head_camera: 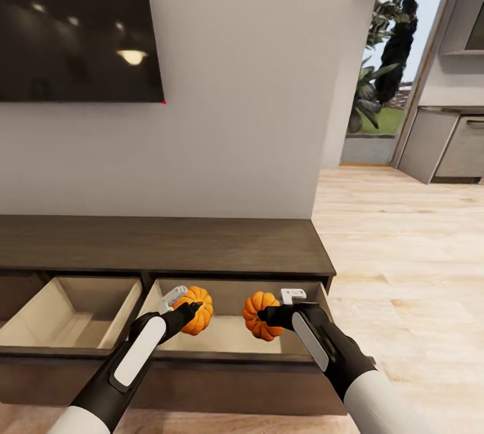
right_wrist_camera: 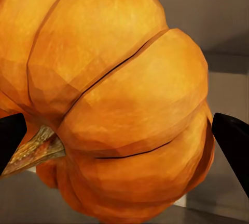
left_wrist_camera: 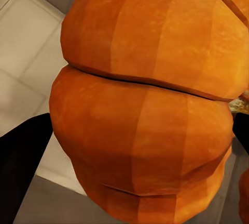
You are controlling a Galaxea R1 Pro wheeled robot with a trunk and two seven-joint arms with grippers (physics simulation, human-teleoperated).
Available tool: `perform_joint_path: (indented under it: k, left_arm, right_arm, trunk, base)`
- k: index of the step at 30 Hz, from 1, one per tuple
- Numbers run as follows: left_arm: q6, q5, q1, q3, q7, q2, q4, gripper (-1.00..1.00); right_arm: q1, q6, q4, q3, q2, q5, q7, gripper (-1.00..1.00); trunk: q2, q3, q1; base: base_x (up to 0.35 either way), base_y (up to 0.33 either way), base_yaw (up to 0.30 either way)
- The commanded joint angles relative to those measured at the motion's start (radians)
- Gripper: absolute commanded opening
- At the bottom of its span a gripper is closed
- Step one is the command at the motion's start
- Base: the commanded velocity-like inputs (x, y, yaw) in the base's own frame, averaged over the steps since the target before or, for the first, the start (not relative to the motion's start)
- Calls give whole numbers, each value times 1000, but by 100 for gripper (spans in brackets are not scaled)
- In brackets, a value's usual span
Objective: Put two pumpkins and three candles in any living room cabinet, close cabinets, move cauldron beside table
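— Where are the two pumpkins at this moment?

— Each one is in a gripper. The left gripper point(head_camera: 190, 312) is clamped on the left pumpkin point(head_camera: 196, 310), and the right gripper point(head_camera: 267, 316) is clamped on the right pumpkin point(head_camera: 261, 315). In both wrist views a dark finger tip shows at each side of the orange body, so the jaws press on it from two sides.

— And how do they lie to the cabinet point(head_camera: 161, 246)?

— Both pumpkins hang above the open right drawer point(head_camera: 228, 336), inside its rim, with the pale drawer floor directly under them. They are near each other but not touching. The left drawer point(head_camera: 64, 316) beside it is open too.

— So which direction counts for the next move?

— It seems to be straight down. The drawer floor is below both pumpkins, so each arm probably needs only to lower and let go. Neither arm is clearly nearer; both are over the same compartment.

— Any risk?

— The pumpkins are round, so they may roll against each other when released.
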Motion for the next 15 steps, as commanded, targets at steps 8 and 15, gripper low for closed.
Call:
perform_joint_path:
  k: [8, 15]
  left_arm:
    - [1, 7, -1, -3, 8, 1, -4, -100]
    - [1, 7, -1, -2, 10, 3, -4, -100]
  right_arm:
    - [-1, 3, -1, 3, 0, -11, -12, -100]
    - [-1, 3, -1, 7, 2, -11, -12, -100]
  trunk:
    - [-1, -9, 1]
    - [-3, -36, 4]
  base:
    - [11, 1, 0]
    - [0, 0, 0]
